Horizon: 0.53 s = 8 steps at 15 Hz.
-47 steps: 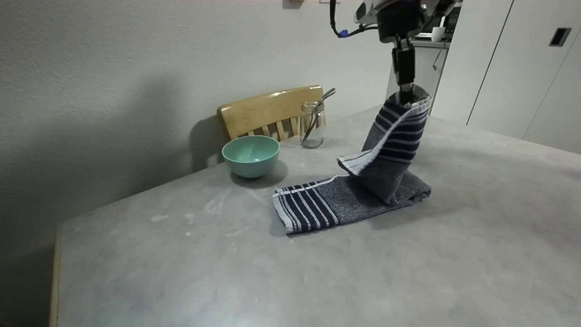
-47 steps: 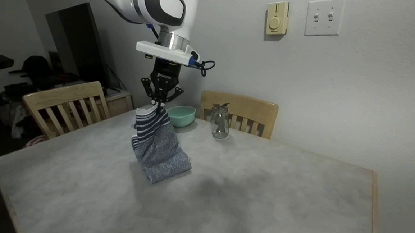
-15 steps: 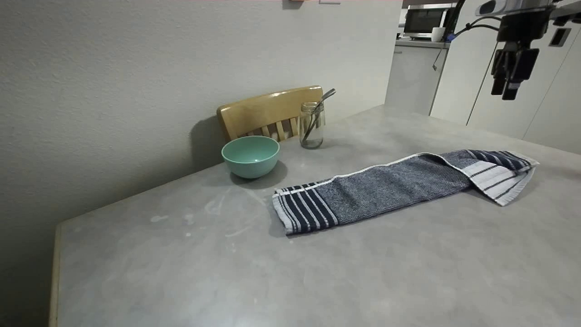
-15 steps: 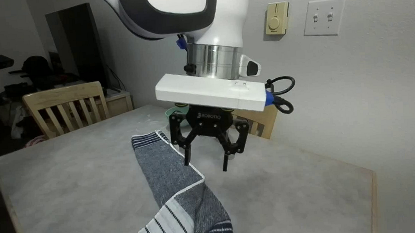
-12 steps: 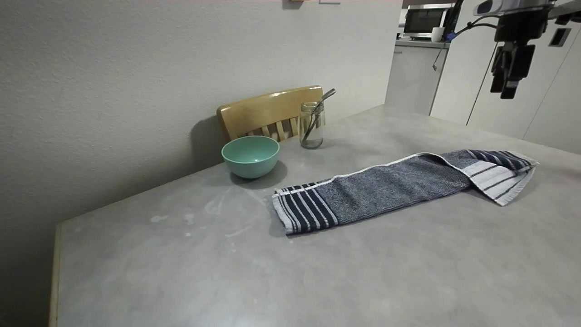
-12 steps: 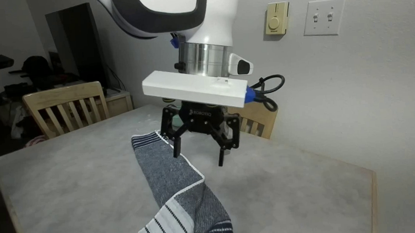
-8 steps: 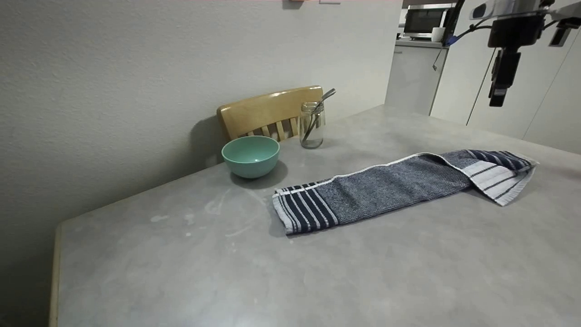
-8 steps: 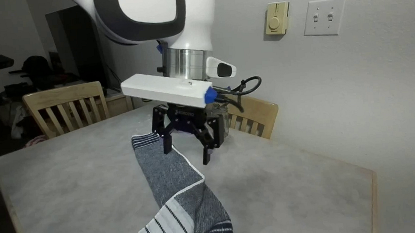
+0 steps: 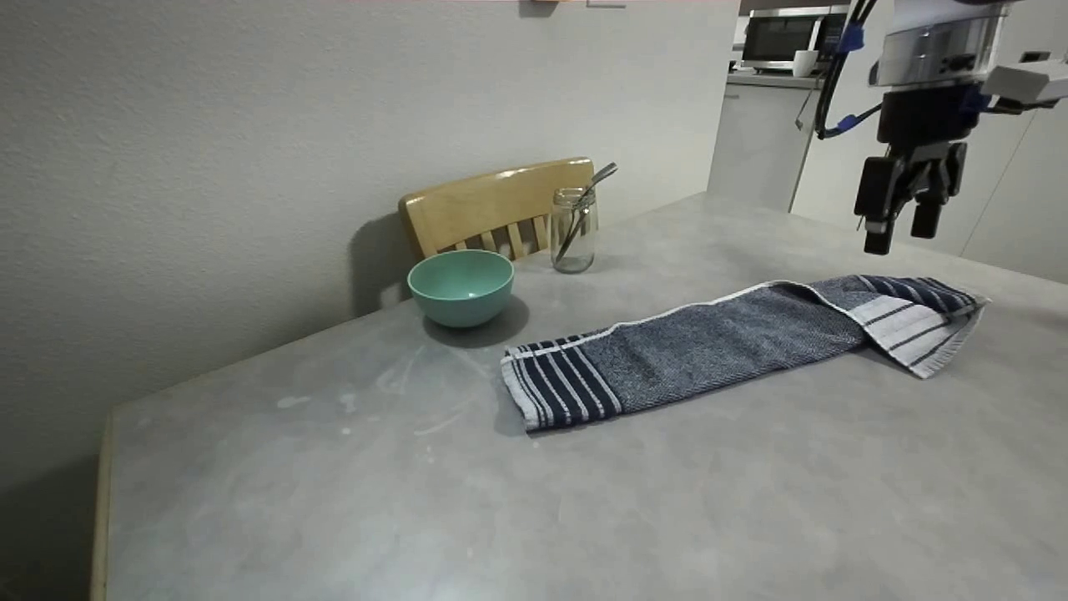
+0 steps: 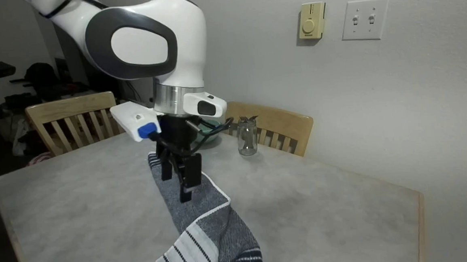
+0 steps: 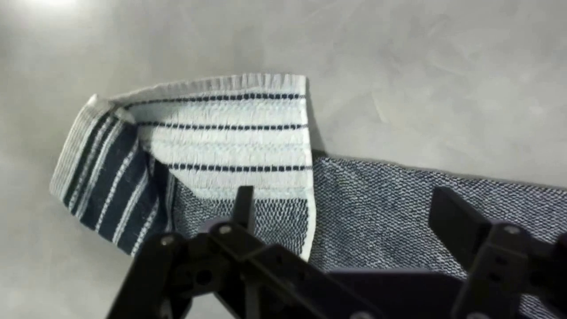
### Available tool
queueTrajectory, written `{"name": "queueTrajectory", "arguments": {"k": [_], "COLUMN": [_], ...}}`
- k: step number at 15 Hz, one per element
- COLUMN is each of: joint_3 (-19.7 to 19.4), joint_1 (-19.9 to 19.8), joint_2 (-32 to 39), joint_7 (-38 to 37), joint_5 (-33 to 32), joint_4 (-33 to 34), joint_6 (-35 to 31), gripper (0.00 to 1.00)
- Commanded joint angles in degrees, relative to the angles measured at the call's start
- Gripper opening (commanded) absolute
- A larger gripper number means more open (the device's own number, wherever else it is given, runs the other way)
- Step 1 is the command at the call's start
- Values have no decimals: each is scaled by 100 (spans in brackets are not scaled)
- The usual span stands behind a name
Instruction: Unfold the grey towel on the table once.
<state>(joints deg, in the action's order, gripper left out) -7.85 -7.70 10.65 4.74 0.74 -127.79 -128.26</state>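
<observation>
The grey towel (image 9: 717, 346) lies stretched lengthwise on the table (image 9: 334, 501), a striped band at each end. Towards one end a corner is flipped over, its pale striped underside (image 11: 230, 141) facing up in the wrist view; the same flap (image 10: 194, 247) shows in an exterior view, where the frame's lower edge cuts the towel off. My gripper (image 9: 902, 233) hovers above the towel, apart from it. From the wrist, the gripper (image 11: 343, 195) stands open, fingers (image 11: 243, 206) wide apart over the flap's white edge and grey middle, holding nothing.
A teal bowl (image 9: 461, 292) and a glass jar (image 9: 574, 238) with cutlery stand near the table's wall side, beyond the towel. Wooden chairs (image 10: 279, 118) are drawn up behind the table edge. The wall rises close behind them.
About three seconds ago my gripper held the towel's striped end lifted; that end now lies laid out on the table. The gripper has let go, then turned and come lower over the towel.
</observation>
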Motion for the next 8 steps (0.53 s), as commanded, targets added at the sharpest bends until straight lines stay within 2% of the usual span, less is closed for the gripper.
{"name": "queueTrajectory", "arguments": {"k": [1,2,3,6,8], "joint_3": [-25,-30,8,-13,-45], "joint_1": [59,59,58,65,182], "joint_2": [-89,-83,6,7,198], "joint_7": [-1083,-1292,-981,-1272,-1820], "joint_5": [176,241,74,108,-164], "joint_4": [-465,-560,-265,-428,-219], "joint_6": [-323,-482,-153,-332,-284], "gripper": [100,100,100,100,100]}}
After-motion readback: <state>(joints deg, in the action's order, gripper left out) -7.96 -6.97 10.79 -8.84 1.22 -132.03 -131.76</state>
